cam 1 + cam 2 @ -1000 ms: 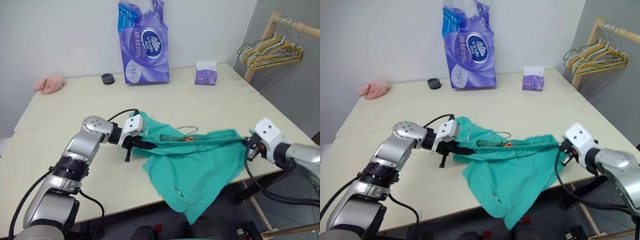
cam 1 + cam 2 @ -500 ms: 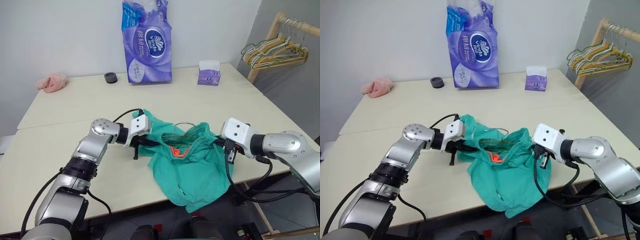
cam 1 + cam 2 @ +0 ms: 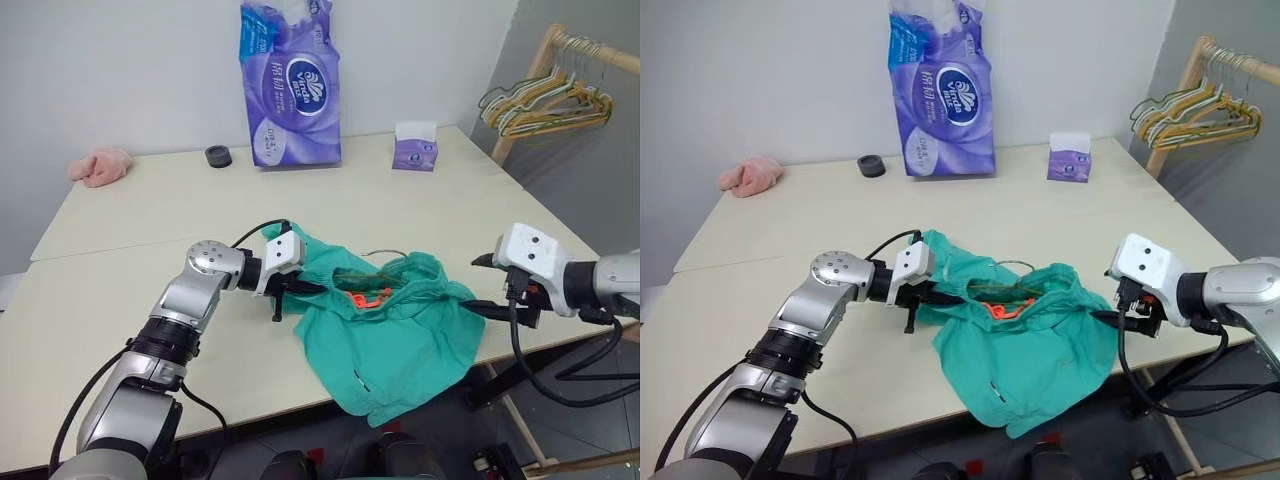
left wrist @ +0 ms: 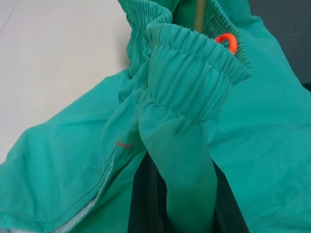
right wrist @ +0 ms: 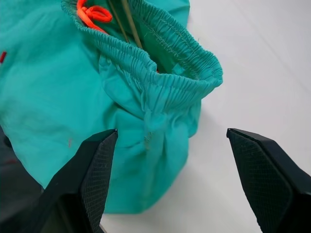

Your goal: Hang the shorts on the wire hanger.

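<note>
While the left pincer clamps the shorts (waistband end), the right pincer hangs beside them, fingers apart.

A plain test room: a pale table, a clothes rack with hangers, bare white wall.

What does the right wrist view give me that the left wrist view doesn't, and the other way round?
Right wrist view only: the right gripper open and apart from the shorts, its two black fingers spread wide, and the bare table beside the cloth.
Left wrist view only: the left gripper shut on the shorts' waistband, green fabric bunched over it.
Both: the gathered waistband, the orange drawstring, and the wire hanger running inside the waist opening.
</note>
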Action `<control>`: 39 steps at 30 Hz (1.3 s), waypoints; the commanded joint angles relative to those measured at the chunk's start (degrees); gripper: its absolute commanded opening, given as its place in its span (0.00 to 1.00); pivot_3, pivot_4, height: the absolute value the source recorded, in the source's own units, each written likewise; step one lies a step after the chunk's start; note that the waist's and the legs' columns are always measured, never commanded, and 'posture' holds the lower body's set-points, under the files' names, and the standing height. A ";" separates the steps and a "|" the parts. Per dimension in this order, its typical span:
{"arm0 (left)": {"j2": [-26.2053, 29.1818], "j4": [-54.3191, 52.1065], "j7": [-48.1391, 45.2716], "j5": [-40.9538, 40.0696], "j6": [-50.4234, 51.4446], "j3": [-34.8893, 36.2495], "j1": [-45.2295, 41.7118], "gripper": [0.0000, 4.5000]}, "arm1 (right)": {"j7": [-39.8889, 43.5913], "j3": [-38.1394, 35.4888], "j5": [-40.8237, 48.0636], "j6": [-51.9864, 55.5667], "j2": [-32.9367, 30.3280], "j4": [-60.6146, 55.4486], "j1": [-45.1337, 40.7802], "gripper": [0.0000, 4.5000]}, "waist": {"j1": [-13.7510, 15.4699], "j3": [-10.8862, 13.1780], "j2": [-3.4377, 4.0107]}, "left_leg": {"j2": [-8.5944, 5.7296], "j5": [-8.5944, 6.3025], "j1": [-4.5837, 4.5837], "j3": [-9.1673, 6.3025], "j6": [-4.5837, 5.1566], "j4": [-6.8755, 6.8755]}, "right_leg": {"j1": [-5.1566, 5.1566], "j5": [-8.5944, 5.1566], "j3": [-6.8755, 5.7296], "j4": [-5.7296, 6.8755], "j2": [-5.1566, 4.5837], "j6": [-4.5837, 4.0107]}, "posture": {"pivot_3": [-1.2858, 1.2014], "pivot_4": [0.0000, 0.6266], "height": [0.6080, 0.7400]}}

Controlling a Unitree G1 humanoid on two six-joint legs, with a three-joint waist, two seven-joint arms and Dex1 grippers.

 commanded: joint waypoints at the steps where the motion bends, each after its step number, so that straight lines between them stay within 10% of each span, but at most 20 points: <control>1: -0.28 -1.81 -0.26 -2.06 -0.15 2.24 -0.90 0.00 | -2.05 2.81 -0.94 0.48 2.35 2.34 -1.30 0.86 | -0.02 0.00 0.01 | -0.01 0.00 0.01 0.01 0.00 0.00 | 0.00 0.00 0.00 0.01 -0.01 0.00 | 0.45 0.05 1.00; 16: -0.40 -3.89 -0.92 -3.51 1.51 2.56 -0.11 0.00 | 1.71 21.38 -12.80 -9.12 11.24 18.53 -14.02 0.86 | -0.16 -0.03 0.06 | -0.03 0.00 -0.01 -0.01 -0.01 0.02 | -0.05 0.02 -0.02 0.07 -0.01 -0.01 | 0.46 0.02 1.00; 30: -0.49 -5.91 0.54 -4.24 3.52 2.74 1.36 0.00 | 5.71 21.16 -13.46 -9.26 12.77 15.75 -15.76 0.01 | -0.15 -0.05 0.08 | -0.05 0.00 -0.02 -0.05 -0.02 0.02 | -0.08 0.04 -0.04 0.11 -0.06 -0.02 | 0.46 0.03 1.00; 39: -0.75 0.31 4.82 -0.99 -2.11 5.13 -1.92 0.53 | 7.48 17.90 -11.18 -7.34 10.32 12.28 -13.54 0.00 | 0.04 -0.06 0.07 | -0.10 0.00 -0.04 -0.09 -0.02 0.04 | -0.08 0.05 -0.07 0.12 -0.12 -0.01 | 0.46 0.03 1.00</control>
